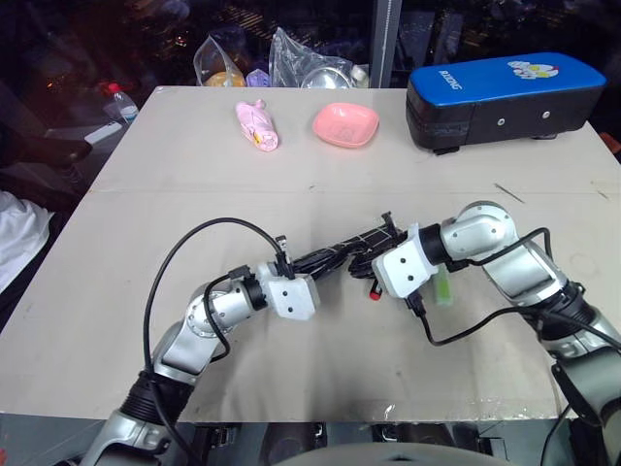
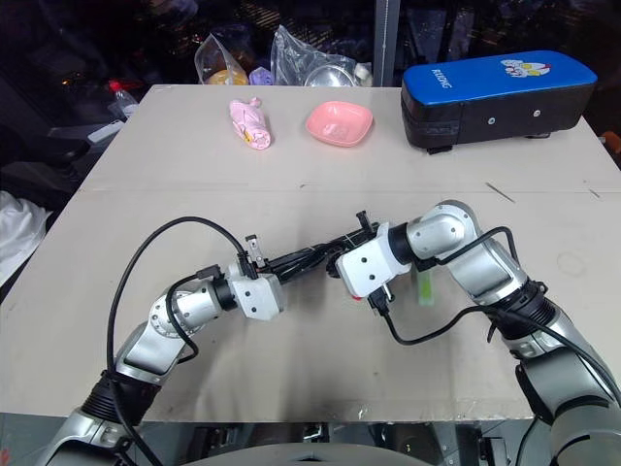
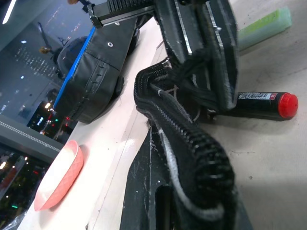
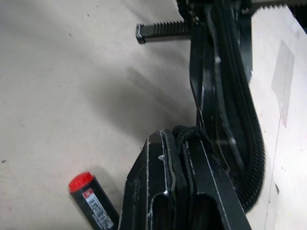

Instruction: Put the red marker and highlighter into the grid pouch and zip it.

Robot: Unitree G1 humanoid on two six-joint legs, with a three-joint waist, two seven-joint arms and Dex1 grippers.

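Both my end effectors, left (image 1: 287, 260) and right (image 1: 380, 260), pinch the soft black grid pouch (image 1: 342, 250) above the matte tabletop (image 1: 320, 175); beneath it lie the cylindrical red marker (image 3: 263, 102) and flat green highlighter (image 1: 441, 286).

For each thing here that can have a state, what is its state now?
grid pouch: held up between both grippers, off the table.
red marker: lying on the table, outside the pouch.
highlighter: lying on the table, outside the pouch.
left gripper: shut on the pouch.
right gripper: shut on the pouch.
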